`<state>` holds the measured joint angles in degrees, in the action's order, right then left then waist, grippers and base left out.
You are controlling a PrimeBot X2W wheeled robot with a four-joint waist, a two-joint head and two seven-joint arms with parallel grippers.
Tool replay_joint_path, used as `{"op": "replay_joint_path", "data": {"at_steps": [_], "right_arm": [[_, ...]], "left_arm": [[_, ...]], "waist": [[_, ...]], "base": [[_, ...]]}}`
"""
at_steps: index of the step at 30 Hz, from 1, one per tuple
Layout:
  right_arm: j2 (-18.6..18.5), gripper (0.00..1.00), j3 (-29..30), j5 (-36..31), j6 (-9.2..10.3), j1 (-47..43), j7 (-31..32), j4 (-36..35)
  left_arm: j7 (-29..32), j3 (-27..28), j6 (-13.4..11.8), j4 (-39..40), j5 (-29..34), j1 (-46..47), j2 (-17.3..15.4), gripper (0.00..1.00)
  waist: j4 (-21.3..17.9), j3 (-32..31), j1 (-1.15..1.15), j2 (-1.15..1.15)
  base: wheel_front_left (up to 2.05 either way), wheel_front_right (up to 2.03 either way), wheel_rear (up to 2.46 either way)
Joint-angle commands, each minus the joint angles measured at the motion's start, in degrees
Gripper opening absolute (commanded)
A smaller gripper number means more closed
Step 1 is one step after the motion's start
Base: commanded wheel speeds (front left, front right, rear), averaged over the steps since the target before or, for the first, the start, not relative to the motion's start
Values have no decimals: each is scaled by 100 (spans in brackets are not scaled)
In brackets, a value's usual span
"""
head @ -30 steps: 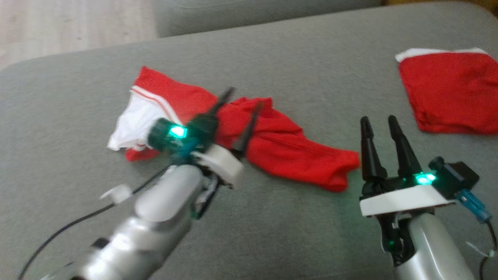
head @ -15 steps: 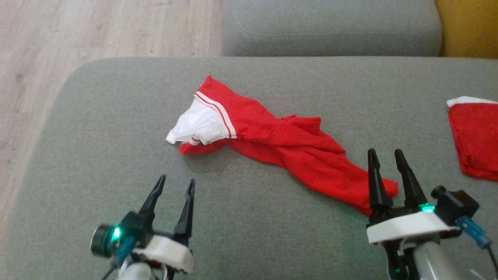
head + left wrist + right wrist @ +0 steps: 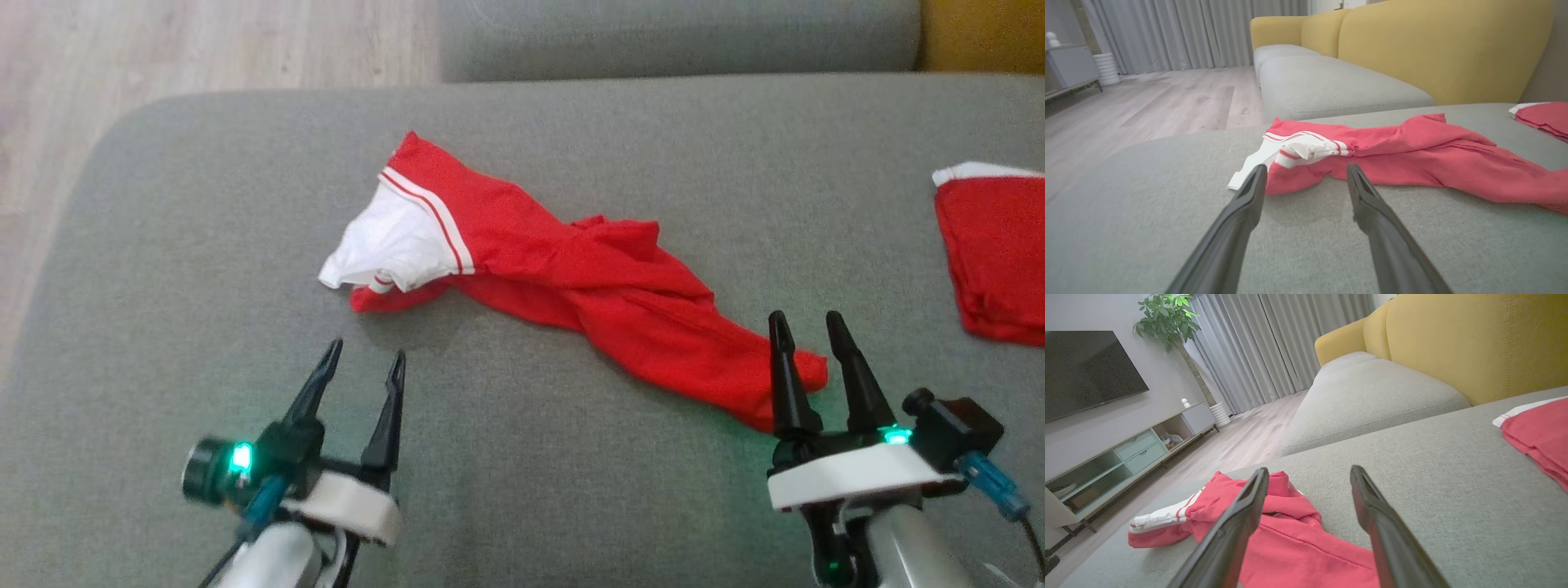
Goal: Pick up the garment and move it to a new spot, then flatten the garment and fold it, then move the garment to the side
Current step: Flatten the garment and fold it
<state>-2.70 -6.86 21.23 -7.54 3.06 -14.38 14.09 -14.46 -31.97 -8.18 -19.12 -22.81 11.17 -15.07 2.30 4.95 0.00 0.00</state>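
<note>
A crumpled red garment [image 3: 571, 278] with a white, red-striped end [image 3: 392, 249] lies stretched diagonally across the grey sofa cushion [image 3: 204, 245]. My left gripper [image 3: 366, 354] is open just in front of the garment's white end, not touching it; in the left wrist view its fingers [image 3: 1306, 168] frame that end [image 3: 1306, 149]. My right gripper [image 3: 805, 320] is open at the garment's near right tip, with one finger [image 3: 788, 384] over the cloth edge. The right wrist view has the red cloth [image 3: 1290, 539] under the left finger of that gripper [image 3: 1309, 470]. Nothing is held.
A second red garment with a white edge [image 3: 996, 253] lies folded at the cushion's right side. The cushion's rounded left edge drops to wood floor [image 3: 82, 73]. Another grey seat [image 3: 678, 37] and a yellow backrest [image 3: 1445, 49] stand beyond. A TV cabinet [image 3: 1106, 465] lines the far wall.
My left gripper, open over the garment's middle a second ago, has drawn back to the front left. The head view has shifted. The right gripper keeps its place by the garment's tip.
</note>
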Motion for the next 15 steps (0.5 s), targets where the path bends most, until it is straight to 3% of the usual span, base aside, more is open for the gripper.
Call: {"op": "replay_joint_path", "data": {"at_steps": [1,9,15], "right_arm": [[-18,100,-121,-54,5,298,-62,-210],[-18,100,-103,-89,5,440,-62,-291],[-18,100,-146,-49,5,566,-62,-293]], "left_arm": [[-51,146,38,40,132,473,-110,100],[403,-456,152,-716,1081,1681,-332,100],[562,-590,162,-1183,1365,2264,-406,100]], "waist": [[-84,180,0,0],[-184,631,0,0],[-320,840,0,0]], "base": [[0,0,0],[0,0,0],[0,0,0]]}}
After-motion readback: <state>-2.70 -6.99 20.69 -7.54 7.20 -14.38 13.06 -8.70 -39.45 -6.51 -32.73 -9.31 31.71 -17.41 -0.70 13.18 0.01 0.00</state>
